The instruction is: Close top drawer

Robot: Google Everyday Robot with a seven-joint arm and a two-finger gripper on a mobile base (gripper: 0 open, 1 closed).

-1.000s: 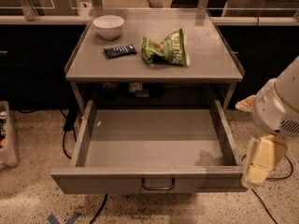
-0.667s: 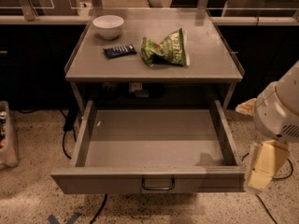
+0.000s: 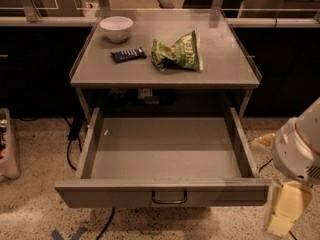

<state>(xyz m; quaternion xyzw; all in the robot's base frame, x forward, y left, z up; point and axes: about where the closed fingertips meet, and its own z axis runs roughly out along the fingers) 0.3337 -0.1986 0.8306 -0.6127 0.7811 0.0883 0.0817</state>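
The white robot arm [image 3: 300, 149] is cut off at the right edge, so most of it is hidden. The wide grey metal top drawer [image 3: 125, 196] is pulled far out of its cabinet. The pale yellow gripper [image 3: 284, 209] hangs down just beside the drawer's front right corner. It gapes fully open.

The top drawer [image 3: 110, 196] stands pulled far out of the grey cabinet, a small dark wire handle [image 3: 169, 199] at the centre of its front panel. On the cabinet top [image 3: 225, 59] lie a white bowl [image 3: 116, 28], a dark snack bar [image 3: 128, 54] and a crumpled green chip bag [image 3: 177, 52]. The gripper [image 3: 284, 211] hangs low at the right, just beside the drawer's front right corner
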